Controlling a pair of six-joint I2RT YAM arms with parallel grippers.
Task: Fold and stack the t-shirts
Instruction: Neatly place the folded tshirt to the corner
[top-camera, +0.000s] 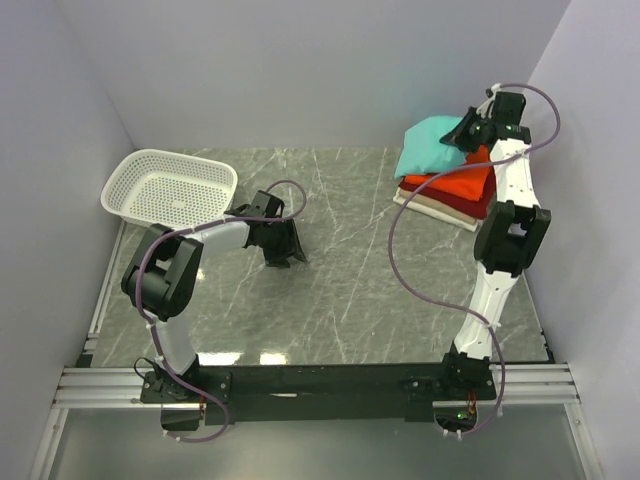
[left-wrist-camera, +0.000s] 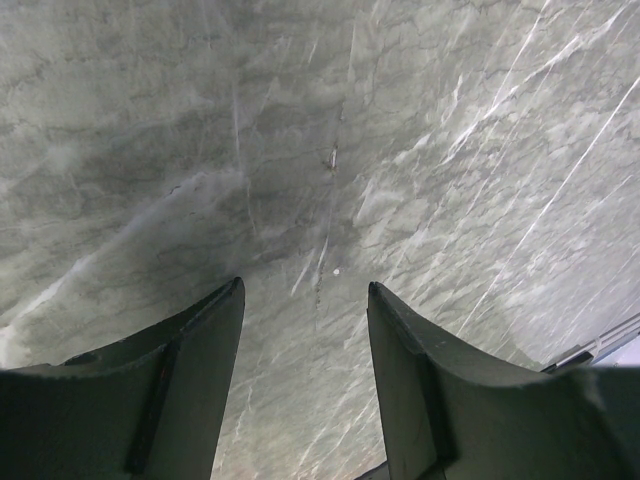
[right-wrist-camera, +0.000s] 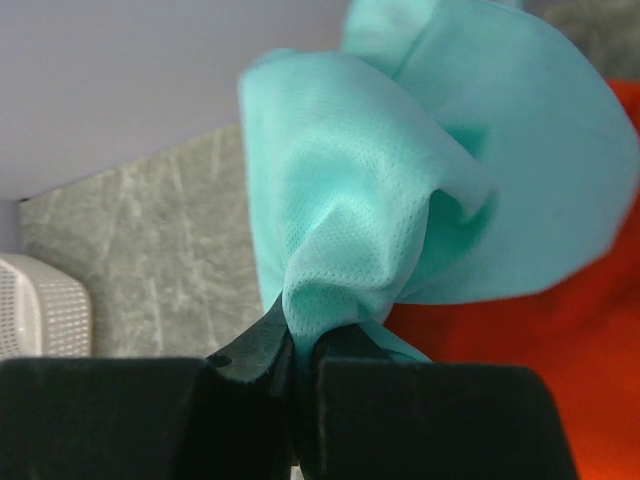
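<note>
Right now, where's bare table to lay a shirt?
Widest bare marble: centre, between the left jaws and the shirt stack, down to the near rail. Crowded: basket fills the far-left corner; far right, right jaws pinch the teal shirt atop the stack.

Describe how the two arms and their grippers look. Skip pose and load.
Both the left arm and the right arm have white links between bulky black joint housings. A thin purple cable loops loosely along each. The left gripper has broad, dark, wedge-shaped fingers; the right gripper is equally black and matte.
</note>
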